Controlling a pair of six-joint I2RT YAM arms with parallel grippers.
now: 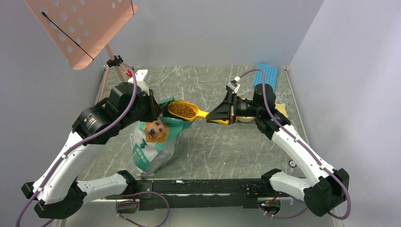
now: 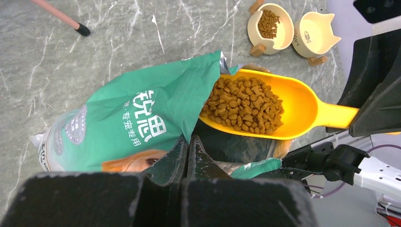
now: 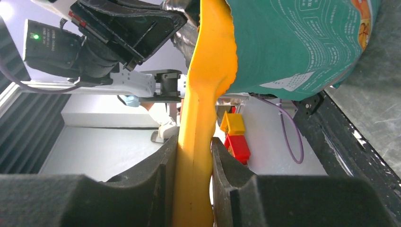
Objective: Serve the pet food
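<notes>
The pet food [image 1: 182, 110] fills the bowl of an orange scoop [image 1: 195, 112] held level over the open mouth of a green bag with a dog picture [image 1: 153, 142]. My right gripper [image 1: 208, 115] is shut on the scoop's handle [image 3: 196, 165], which sits between both fingers. My left gripper [image 1: 158, 108] is shut on the bag's top edge [image 2: 191, 130] and keeps the bag upright. The left wrist view shows the kibble heap [image 2: 243, 104] in the scoop [image 2: 302, 111], right beside the bag's opening. More kibble lies in a cream cat-ear bowl [image 2: 270, 26].
A second cream bowl [image 2: 314, 33] beside the first holds nothing. The bowls lie at the right rear, mostly hidden under my right arm [image 1: 281, 109]. A blue studded plate [image 1: 265, 74] lies at the back right. A pink perforated board on a stand [image 1: 80, 28] hangs over the back left.
</notes>
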